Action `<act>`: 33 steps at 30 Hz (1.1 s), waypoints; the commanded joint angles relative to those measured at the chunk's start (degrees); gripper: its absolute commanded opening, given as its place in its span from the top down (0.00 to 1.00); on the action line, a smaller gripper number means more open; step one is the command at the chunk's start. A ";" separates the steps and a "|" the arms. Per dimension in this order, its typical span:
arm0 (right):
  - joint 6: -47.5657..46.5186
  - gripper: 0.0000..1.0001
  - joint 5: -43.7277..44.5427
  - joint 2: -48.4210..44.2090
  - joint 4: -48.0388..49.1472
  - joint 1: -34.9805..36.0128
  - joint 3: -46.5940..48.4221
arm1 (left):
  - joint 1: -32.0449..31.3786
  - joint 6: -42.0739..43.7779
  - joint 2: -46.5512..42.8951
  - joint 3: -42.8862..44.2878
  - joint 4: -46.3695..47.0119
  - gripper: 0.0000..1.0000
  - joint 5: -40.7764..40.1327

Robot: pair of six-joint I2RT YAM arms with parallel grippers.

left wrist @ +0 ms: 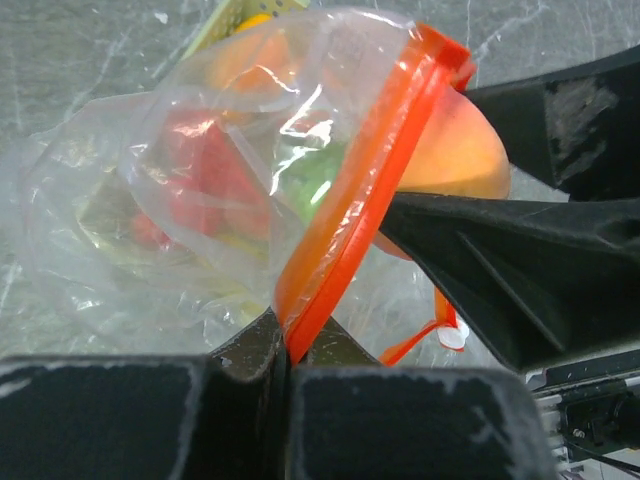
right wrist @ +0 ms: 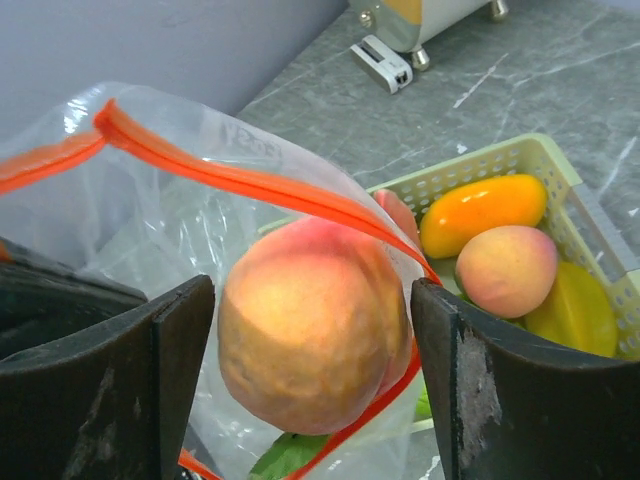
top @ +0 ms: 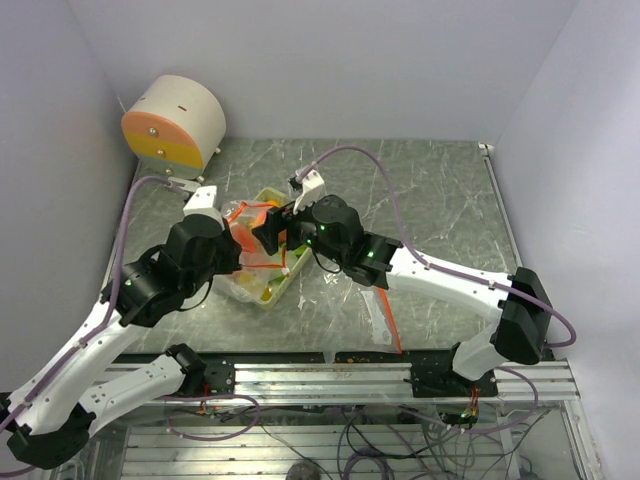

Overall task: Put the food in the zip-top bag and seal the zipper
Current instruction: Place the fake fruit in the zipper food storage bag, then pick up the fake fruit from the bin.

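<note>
A clear zip-top bag (left wrist: pixel 130 170) with an orange zipper rim (left wrist: pixel 350 220) rests over the left of a pale yellow-green tray (top: pixel 268 298). My left gripper (left wrist: pixel 288 350) is shut on the rim and holds the mouth up. My right gripper (right wrist: pixel 313 290) is open around a pink-orange peach (right wrist: pixel 310 335) at the bag's mouth, with the rim looped round it. Red (left wrist: pixel 205 175) and green (left wrist: pixel 315 180) pieces lie inside the bag. In the tray (right wrist: pixel 480 160) lie an orange mango (right wrist: pixel 483 212), a second peach (right wrist: pixel 506 270) and a yellow-green piece (right wrist: pixel 573 310).
A round cream and orange appliance (top: pixel 175 125) stands at the back left, with a small white block (right wrist: pixel 380 62) near it. A flat clear strip with an orange edge (top: pixel 385 320) lies near the front edge. Grey walls close in the left, back and right.
</note>
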 commanded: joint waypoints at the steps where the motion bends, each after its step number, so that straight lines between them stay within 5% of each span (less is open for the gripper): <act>1: -1.17 0.20 3.78 0.40 -2.31 0.33 2.88 | 0.23 -1.09 0.92 -2.72 6.37 0.93 3.61; 7: -2.42 0.10 2.44 -0.87 -2.85 0.85 2.99 | 0.23 -1.32 2.01 -4.07 7.40 0.93 2.97; 19: -2.50 0.14 8.79 -16.56 3.27 0.89 -7.83 | 0.23 -0.23 2.22 -0.01 -0.35 0.93 -7.81; 26: 3.07 0.16 16.20 -10.34 -4.14 -1.38 -3.87 | 0.24 0.56 -1.63 8.69 -9.56 0.93 -17.51; 33: 8.60 0.13 6.48 6.39 -10.51 -8.99 5.81 | 0.23 0.42 -5.20 9.83 -12.77 0.93 -20.39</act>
